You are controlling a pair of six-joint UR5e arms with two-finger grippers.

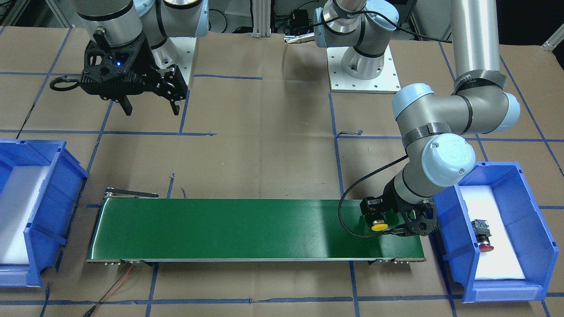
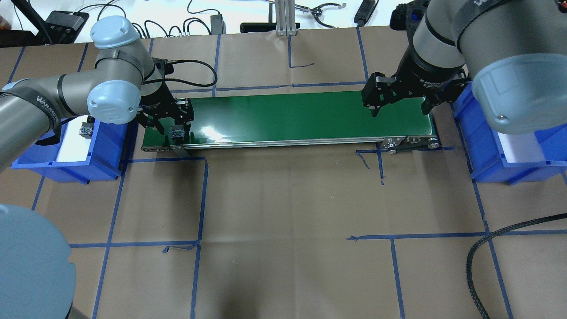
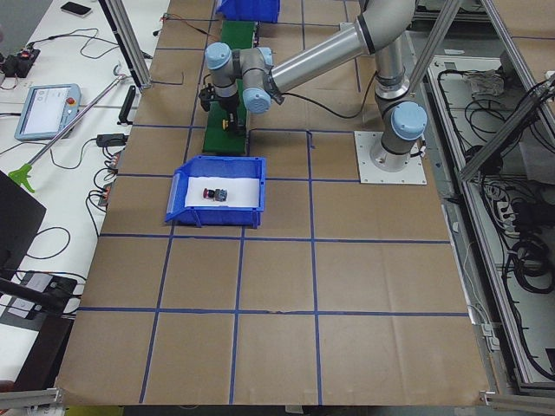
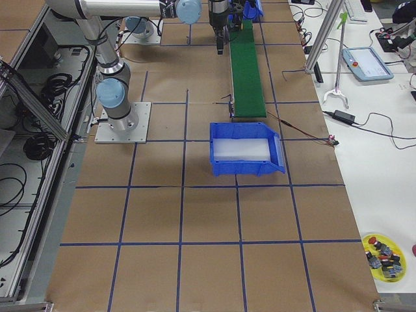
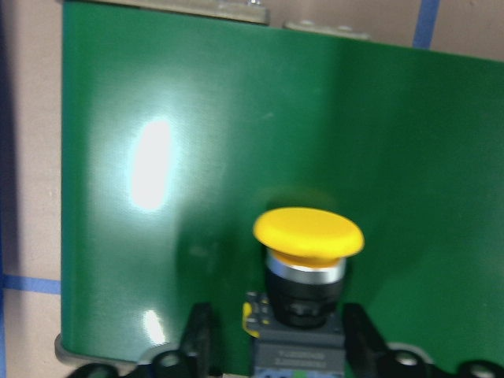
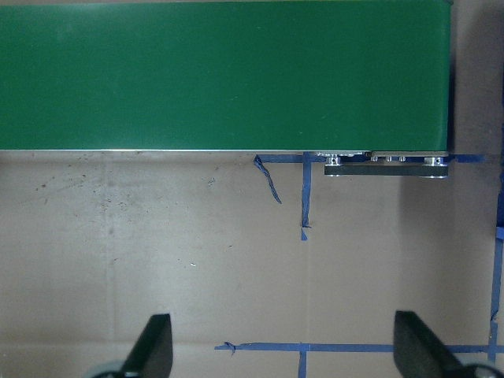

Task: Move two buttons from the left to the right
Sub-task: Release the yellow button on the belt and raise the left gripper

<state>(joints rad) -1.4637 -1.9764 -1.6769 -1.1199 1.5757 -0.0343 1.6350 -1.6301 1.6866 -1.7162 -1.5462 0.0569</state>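
My left gripper (image 1: 382,221) is opening around the yellow-capped button (image 1: 379,226), releasing its grey rear block low over the left end of the green conveyor belt (image 1: 238,229). The left wrist view shows the yellow cap (image 5: 309,235) pointing across the belt, with black fingers (image 5: 200,340) on both sides of the block. I cannot tell whether the button touches the belt. The red-capped button (image 1: 484,237) lies on white foam in the left blue bin (image 1: 539,229). My right gripper (image 2: 401,108) hangs open and empty by the belt's right end.
The right blue bin (image 2: 489,166) with white foam stands past the belt's right end (image 2: 409,141). A black braided cable (image 2: 496,239) crosses the near right of the table. On the side bench sits a yellow dish (image 4: 385,257) holding several spare parts.
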